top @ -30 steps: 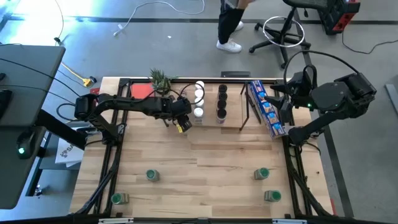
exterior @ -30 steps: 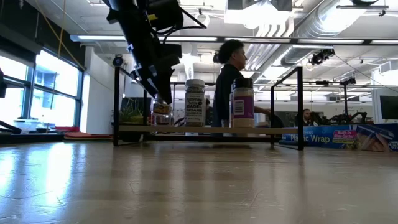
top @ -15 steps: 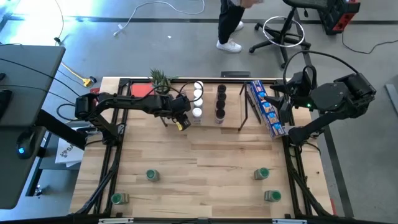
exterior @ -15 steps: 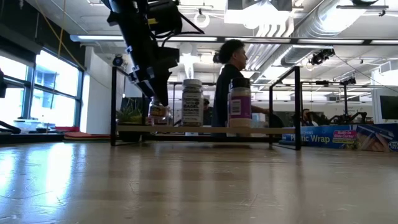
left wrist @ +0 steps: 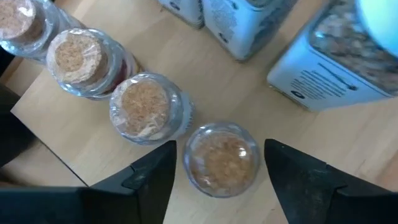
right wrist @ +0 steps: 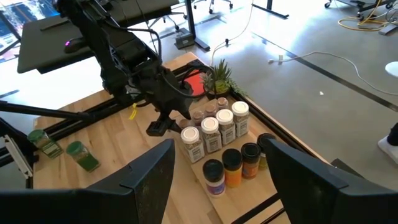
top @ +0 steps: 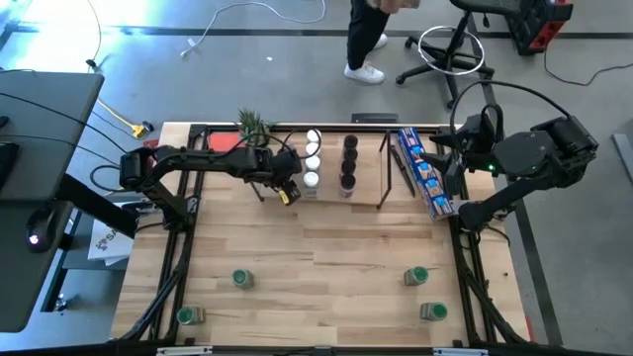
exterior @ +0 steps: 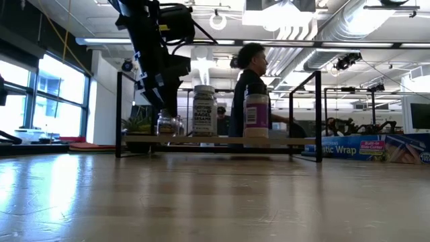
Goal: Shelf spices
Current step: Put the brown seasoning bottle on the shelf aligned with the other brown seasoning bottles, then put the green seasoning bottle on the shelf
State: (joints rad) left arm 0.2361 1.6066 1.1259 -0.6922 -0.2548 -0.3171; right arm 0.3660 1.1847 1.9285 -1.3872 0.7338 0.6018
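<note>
Jar placement at the rack's left front corner: your left gripper [left wrist: 217, 180] sits directly above a small clear glass jar with a cork-brown top [left wrist: 222, 159], fingers spread to either side of it and, as far as the wrist view shows, not touching the glass (whether the jar has been fully let go I cannot confirm). The jar stands upright, long axis vertical and in line with the gripper's approach, at the near end of a diagonal row of four similar cork-topped jars [left wrist: 145, 111] on the light-wood slanted shelf with the thin black wire frame [top: 367, 196]. White-lidded jars [top: 313, 163] and black-lidded jars [top: 349, 163] fill the rows beside it.

Key relation for you: the neighbouring cork jar lies just beside one finger, so a straight lift looks safer than any sideways move.

Four green-lidded jars [top: 242, 279] lie loose near the table's front edge, well apart from the shelf. The right gripper [top: 465, 148] waits by the long blue printed box [top: 423, 170], fingers apart
</note>
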